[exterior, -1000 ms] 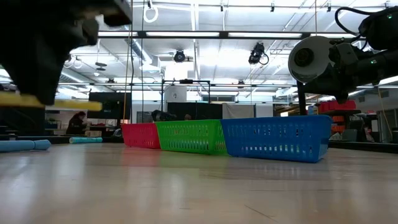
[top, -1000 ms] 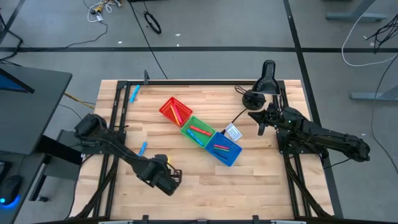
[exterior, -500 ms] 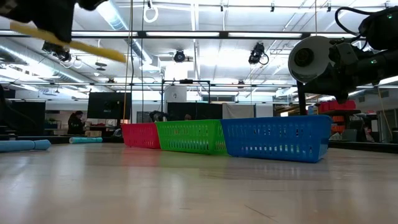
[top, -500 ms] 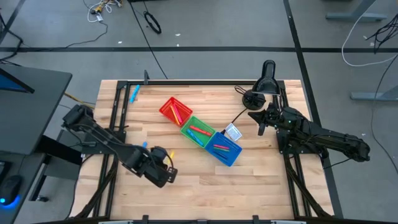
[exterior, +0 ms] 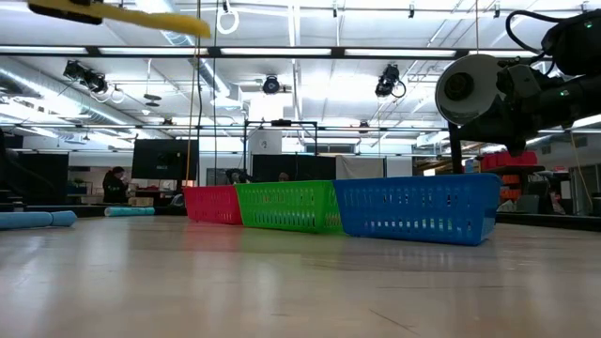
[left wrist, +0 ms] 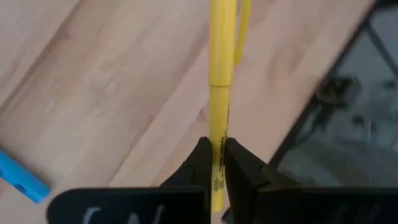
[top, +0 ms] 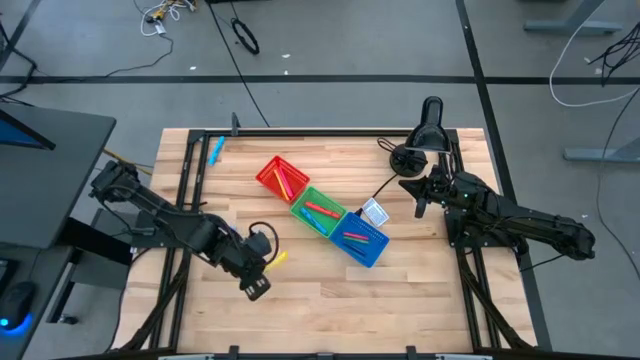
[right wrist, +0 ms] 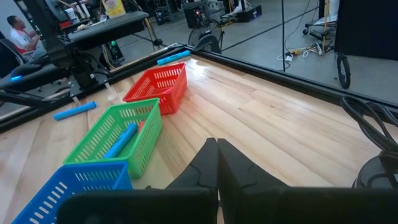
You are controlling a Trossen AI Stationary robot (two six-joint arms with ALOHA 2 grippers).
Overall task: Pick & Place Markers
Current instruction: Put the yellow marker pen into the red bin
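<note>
My left gripper [top: 266, 262] hovers over the table's near-left part, shut on a yellow marker [top: 278, 258]. That marker shows high in the low view [exterior: 131, 14]. A blue marker [left wrist: 22, 180] lies flat on the wood under the arm. Another blue marker [top: 216, 150] lies by the far-left edge. The red bin [top: 282, 178], green bin [top: 318, 212] and blue bin [top: 360, 238] stand in a slanting row mid-table, with markers inside. My right gripper [right wrist: 216, 155] waits shut at the right side, touching nothing. My left gripper [left wrist: 217, 152] pinches the yellow marker between its two fingers, near one end of the barrel [left wrist: 217, 134]. The rest of the marker sticks out past the fingertips [left wrist: 202, 155], in line with them. It hangs lifted clear of the table, nearly level in the low view.
A small white-and-blue box [top: 373, 212] sits beside the blue bin. A black stand with a cable [top: 425, 135] occupies the far-right corner. Bare wood [top: 330, 300] stretches along the near edge. Metal frame rails [top: 185, 190] run along both sides of the table.
My left gripper has risen well above the table with the yellow marker and drifted slightly toward the far edge, as the arm drew back toward the left. The marker, clear of the table throughout, climbed to the top of the low view. The grip stayed shut.
</note>
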